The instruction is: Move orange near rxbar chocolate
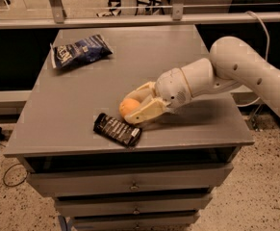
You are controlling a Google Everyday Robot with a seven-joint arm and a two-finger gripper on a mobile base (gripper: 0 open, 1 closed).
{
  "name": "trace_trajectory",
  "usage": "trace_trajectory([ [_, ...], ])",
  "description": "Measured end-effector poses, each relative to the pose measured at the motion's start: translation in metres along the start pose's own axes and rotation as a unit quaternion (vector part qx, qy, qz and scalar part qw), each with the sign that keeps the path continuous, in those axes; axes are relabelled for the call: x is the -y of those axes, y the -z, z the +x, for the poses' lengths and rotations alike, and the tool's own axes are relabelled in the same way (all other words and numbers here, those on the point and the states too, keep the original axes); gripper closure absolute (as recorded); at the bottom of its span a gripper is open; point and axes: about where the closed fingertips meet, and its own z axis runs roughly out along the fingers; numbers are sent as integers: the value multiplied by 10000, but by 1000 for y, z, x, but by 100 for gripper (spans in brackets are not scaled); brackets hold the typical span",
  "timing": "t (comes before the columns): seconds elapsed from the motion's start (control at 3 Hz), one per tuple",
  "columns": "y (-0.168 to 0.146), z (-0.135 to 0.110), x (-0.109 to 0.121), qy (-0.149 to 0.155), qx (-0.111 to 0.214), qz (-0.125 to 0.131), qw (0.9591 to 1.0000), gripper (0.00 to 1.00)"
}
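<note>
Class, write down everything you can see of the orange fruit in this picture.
The small round orange fruit is smooth and evenly coloured, partly hidden. The cream two-finger end effector releases it, one finger on each side, low over the grey tabletop, just behind the flat black snack-bar wrapper with white lettering. Whether it touches tabletop or wrapper cannot be told.

Cream gripper (pixel 130 111) releases the orange (pixel 128 106) — rxbar chocolate (pixel 117 129) black (white lettering).

Dim, warm light from overhead, I reckon. Soft shadow on table (pixel 82 109) under arm (pixel 235 64), behind gripper (pixel 128 109) releasing orange (pixel 128 106) nr front edge. Mild sheen on arm shell. View soft, grainy; bkgd dark.
</note>
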Motion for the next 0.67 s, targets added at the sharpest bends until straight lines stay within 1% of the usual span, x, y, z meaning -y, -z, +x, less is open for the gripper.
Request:
trace_trajectory([
  [0.67, 0, -1, 0, 2, -2, -2, 10000, 36],
])
